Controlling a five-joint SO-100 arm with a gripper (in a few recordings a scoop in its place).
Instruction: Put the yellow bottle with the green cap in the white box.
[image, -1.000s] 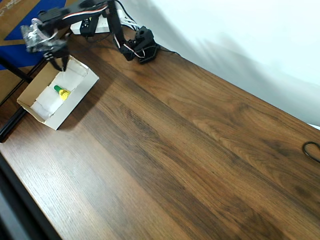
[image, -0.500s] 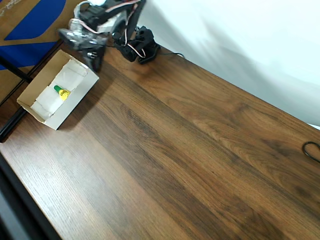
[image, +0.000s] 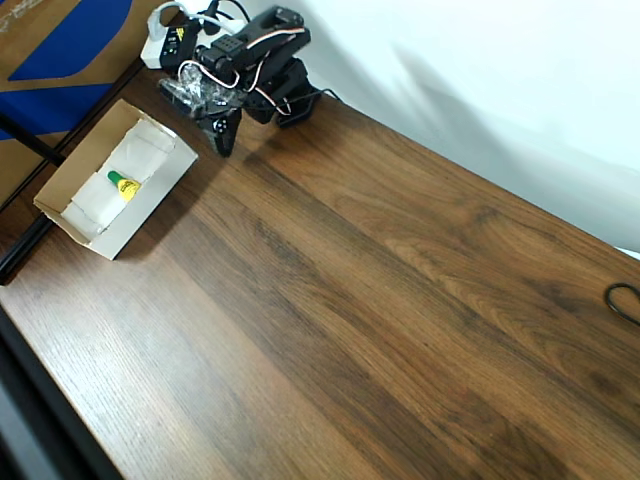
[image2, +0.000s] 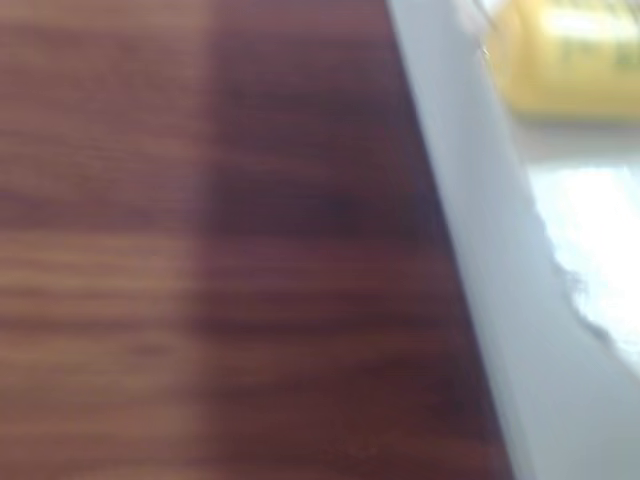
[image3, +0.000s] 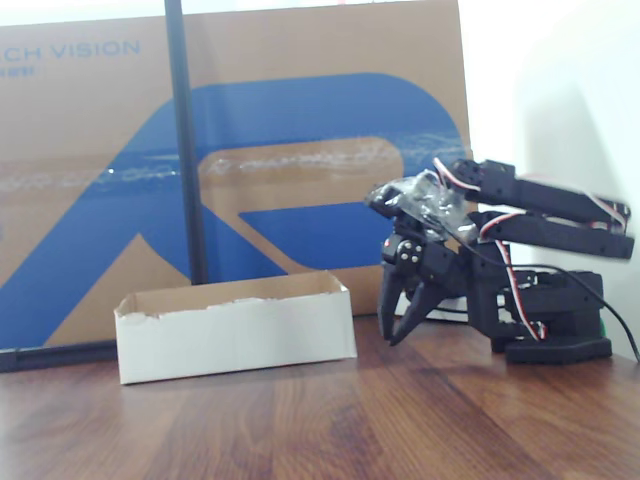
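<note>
Item: yellow bottle with the green cap (image: 122, 185), lying inside the white box (image: 150, 210), left of your pincer (image: 222, 140) in the overhead view. Pincer: shut, empty, low over the bench (image: 380, 320). Risk: a leftward swing could knock the box wall.

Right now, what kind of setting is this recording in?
Probably a home or office desk used as a small robot test bench: a wood-grain table against a plain white wall, a large brown-and-blue cardboard sheet propped behind, and a power strip near the arm's base.
</note>
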